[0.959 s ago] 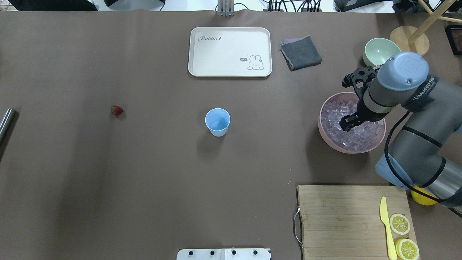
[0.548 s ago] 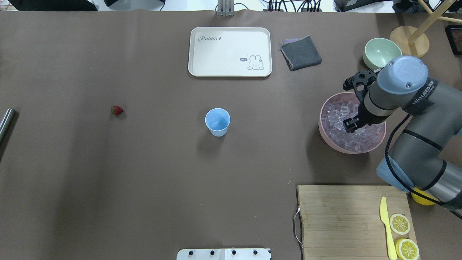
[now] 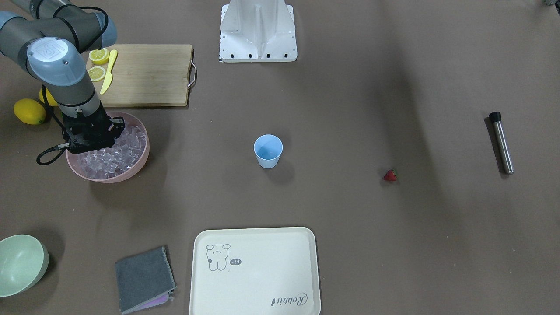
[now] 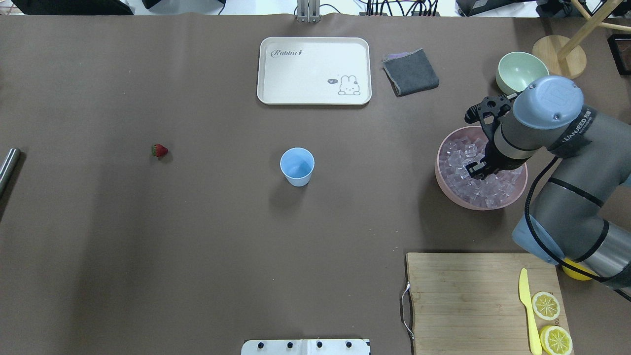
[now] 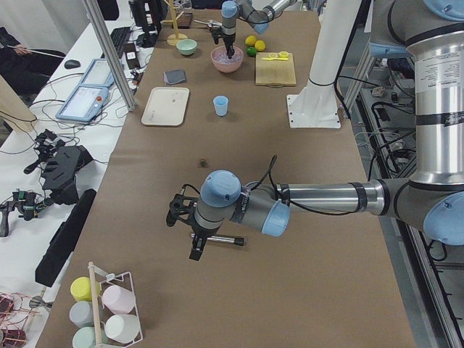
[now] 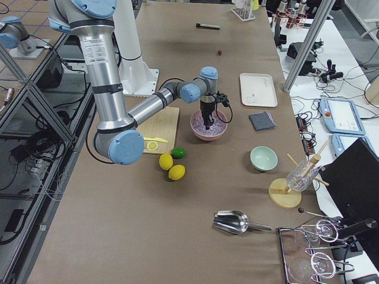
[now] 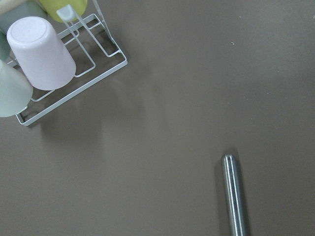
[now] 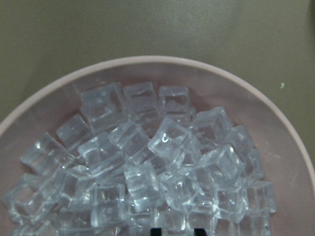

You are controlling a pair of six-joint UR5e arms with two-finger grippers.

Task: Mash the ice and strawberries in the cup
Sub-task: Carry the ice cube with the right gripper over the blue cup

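Note:
The light-blue cup (image 4: pixel 297 166) stands upright and empty at the table's middle. A small red strawberry (image 4: pixel 159 150) lies far to its left, alone on the mat. The ice (image 4: pixel 461 158) fills a pink bowl (image 4: pixel 443 182) at the right. My right gripper (image 4: pixel 475 170) points down into that pile. In the right wrist view its fingertips (image 8: pixel 156 231) stand about a cube's width apart with ice (image 8: pixel 162 142) pressed between them. My left gripper (image 5: pixel 194 250) hangs over the table's far left end; whether it is open or shut I cannot tell.
A metal rod (image 3: pixel 501 142) lies at the left end, near a wire rack of cups (image 7: pixel 44 54). A cream tray (image 4: pixel 314 70), grey cloth (image 4: pixel 410 72) and green bowl (image 4: pixel 520 69) line the far side. A cutting board (image 4: pixel 463 296) holds a yellow knife and lemon slices.
My right gripper sank a little deeper into the ice, then shifted slightly left within the bowl. The cup and the strawberry stayed put.

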